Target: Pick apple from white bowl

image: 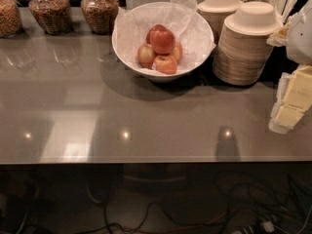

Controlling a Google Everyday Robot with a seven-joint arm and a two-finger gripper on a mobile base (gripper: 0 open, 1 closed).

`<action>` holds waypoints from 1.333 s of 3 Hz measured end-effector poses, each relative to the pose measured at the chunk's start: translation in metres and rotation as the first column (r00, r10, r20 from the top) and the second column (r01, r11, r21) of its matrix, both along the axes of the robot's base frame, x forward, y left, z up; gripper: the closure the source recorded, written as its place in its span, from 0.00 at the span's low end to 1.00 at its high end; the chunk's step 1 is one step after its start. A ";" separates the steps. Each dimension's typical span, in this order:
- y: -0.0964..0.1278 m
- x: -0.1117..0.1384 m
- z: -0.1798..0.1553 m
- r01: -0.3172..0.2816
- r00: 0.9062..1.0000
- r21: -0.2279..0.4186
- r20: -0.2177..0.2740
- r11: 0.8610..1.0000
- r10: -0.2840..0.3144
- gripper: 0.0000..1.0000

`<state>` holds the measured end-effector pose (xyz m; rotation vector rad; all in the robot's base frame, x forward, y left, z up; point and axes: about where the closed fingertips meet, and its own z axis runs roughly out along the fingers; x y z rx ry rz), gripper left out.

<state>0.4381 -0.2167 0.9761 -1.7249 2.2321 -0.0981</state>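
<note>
A large white bowl [127,48] lined with crinkled white tissue paper stands at the back middle of the grey counter. Several red and yellow apples lie in it; the top apple [162,40] is red and sits on the others. My gripper [291,104], white above and pale yellow below, enters at the right edge of the view. It hangs over the counter's right side, well to the right of the bowl and nearer the front. It holds nothing that I can see.
Two stacks of beige disposable bowls [246,43] stand right of the white bowl. Three glass jars of grain [99,9] line the back left. Utensils [282,1] stand at the back right. The counter's front edge [146,161] runs across, with cables on the floor below.
</note>
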 end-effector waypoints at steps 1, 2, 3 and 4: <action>0.000 0.000 0.001 0.001 1.000 0.001 0.004 1.000 -0.001 0.00; 0.002 0.003 -0.001 0.004 1.000 0.021 0.020 1.000 -0.005 0.00; 0.012 0.016 -0.022 0.028 0.997 0.155 0.072 0.988 -0.040 0.00; 0.036 0.044 -0.037 0.025 0.988 0.310 0.138 0.951 -0.070 0.00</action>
